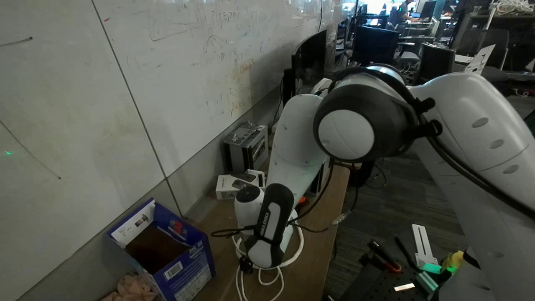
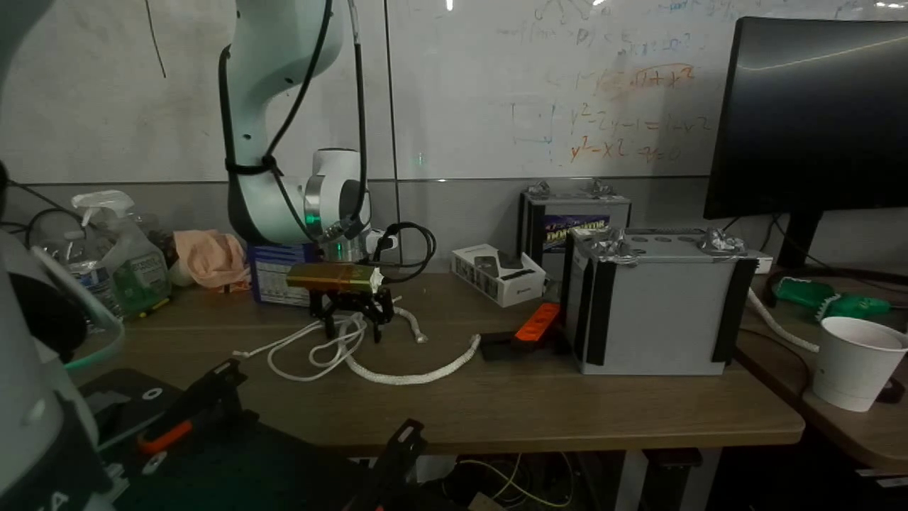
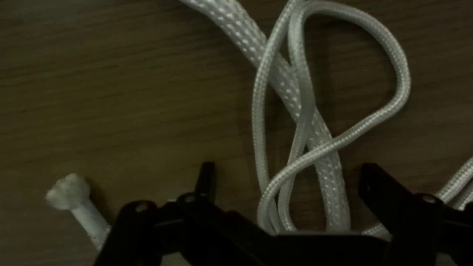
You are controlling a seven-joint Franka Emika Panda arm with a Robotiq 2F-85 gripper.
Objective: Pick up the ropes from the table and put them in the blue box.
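- Nose down above a brown wood-grain desk [image 2: 567,411], here's the black two-fingered tool [image 3: 289,175], its fingers [image 3: 206,181] spread wide, with nothing in their hold!
- Look at the wrist view: a thick white braided rope [image 3: 236,29] runs into the space between those fingers, and a thin white cord [image 3: 402,81] loops right across it.
- Both lie on the desk; whether the tool touches the surface, I can't tell.
- On the left of that view, a frayed white rope end [image 3: 70,192] sits outside the fingers' span.
- In an exterior view, the thick rope sweeps round in a curve and finishes just beside an orange-and-black object [image 2: 537,323].
- There's the blue cardboard box [image 1: 194,271], open-topped and upright, near the tool but apart from it, its printed sides showing in both exterior views; rope and cord lie outside it.
- Just beside the box, a crumpled salmon-pink cloth [image 2: 213,257], and near that a clear-and-green spray bottle [image 2: 138,270].
- Further along the desk, a small white cardboard carton [image 2: 521,289] with dark shapes on top, and near it a grey box-shaped case [image 2: 656,319] with black edges, hiding part of a second grey case [image 2: 574,226] behind.
- A white paper cup [image 2: 855,365] stands upright to the right, a black flat-screen monitor [image 2: 816,128] behind it.
- And up above, the white jointed arm [image 1: 292,138] reaches over the desk, black cables [image 2: 360,113] running along it.
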